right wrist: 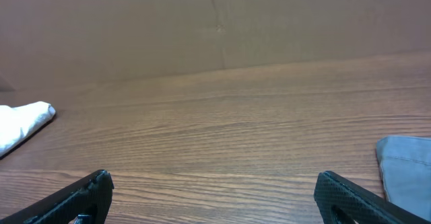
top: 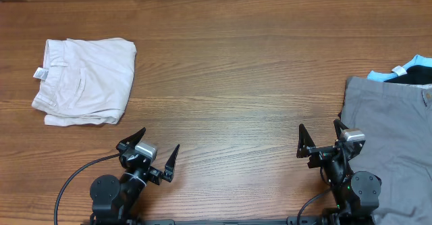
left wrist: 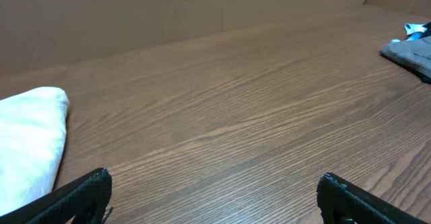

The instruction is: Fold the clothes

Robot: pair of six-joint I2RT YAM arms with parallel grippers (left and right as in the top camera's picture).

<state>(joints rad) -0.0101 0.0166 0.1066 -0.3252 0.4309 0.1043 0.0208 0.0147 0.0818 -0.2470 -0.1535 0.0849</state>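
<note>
Fingers (left wrist: 84, 190) on both our grippers stand spread as wide as they go, with nothing between them: the left gripper (top: 159, 139) and the right gripper (top: 318, 126) both sit at the table's (top: 236, 69) near edge and touch no cloth. The shorts (top: 84, 80) lie toward the table's far-left corner as a compact, layered bundle that, as we judge it, already looks folded. The bundle is a little longer across the table than front to back, and the waistband and white tag sit at its left end. From our left fingers the shorts lie ahead and off to the left, well apart. From the right gripper they lie across most of the table, so the left arm is plainly the nearer one. A grey garment (top: 385, 130) covers the table's right edge, just beside the right gripper.
</note>
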